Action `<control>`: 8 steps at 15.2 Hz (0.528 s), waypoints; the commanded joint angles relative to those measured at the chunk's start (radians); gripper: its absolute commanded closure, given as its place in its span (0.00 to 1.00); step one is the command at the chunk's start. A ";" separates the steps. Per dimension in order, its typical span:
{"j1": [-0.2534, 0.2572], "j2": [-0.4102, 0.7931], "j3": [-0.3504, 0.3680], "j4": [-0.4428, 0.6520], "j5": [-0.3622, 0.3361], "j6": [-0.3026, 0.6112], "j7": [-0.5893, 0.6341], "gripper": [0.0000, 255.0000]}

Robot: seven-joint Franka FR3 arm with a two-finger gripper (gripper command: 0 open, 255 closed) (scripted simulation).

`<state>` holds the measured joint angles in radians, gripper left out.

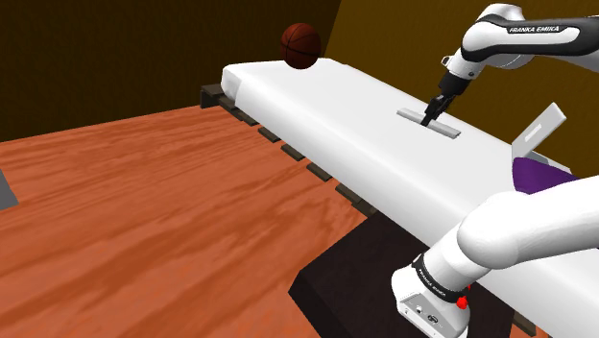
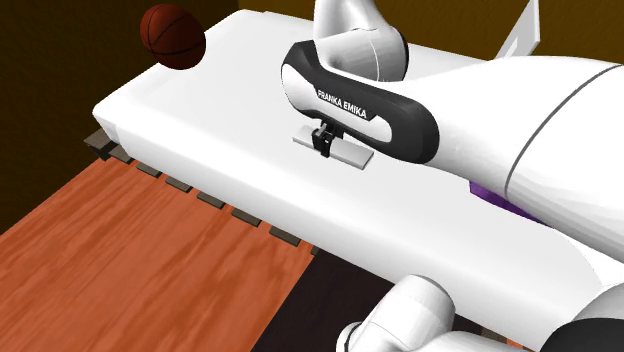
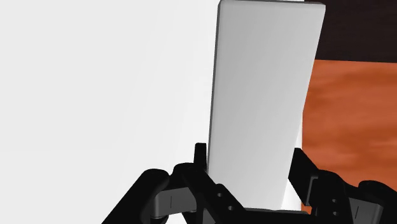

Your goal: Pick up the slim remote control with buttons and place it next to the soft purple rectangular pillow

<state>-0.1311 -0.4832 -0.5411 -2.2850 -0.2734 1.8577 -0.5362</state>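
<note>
Reddish-brown wooden plank floor (image 1: 144,211) runs beside a long white smooth mattress (image 1: 336,106), with dark brown walls behind. Dark slat ends (image 1: 291,154) stick out from under the mattress edge. A brown-orange basketball (image 1: 300,45) sits at the mattress's far end.

Slim pale grey flat rectangular remote (image 1: 411,116) is held up above the mattress top, about midway along it; no buttons can be made out on it. The all-black two-finger gripper (image 1: 438,108) is over about the middle of it. In the wrist view the fingers (image 3: 200,156) stand apart at the remote's width, one against each long edge, and appear to clasp it.

The purple pillow (image 1: 539,175) lies towards the shoulder view's right, partly hidden by the arm, well apart from the remote. A white flat panel (image 1: 542,125) leans tilted just behind it.
</note>
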 commanded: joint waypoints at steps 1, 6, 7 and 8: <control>0.001 -0.005 0.007 0.024 0.003 -0.029 0.000 1.00; 0.004 -0.007 0.018 0.081 0.010 -0.088 -0.003 1.00; -0.002 0.000 -0.003 0.092 0.005 -0.088 -0.029 1.00; -0.007 0.009 -0.024 0.103 0.001 -0.086 -0.056 1.00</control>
<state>-0.1352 -0.4844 -0.5479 -2.1927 -0.2704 1.7690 -0.5703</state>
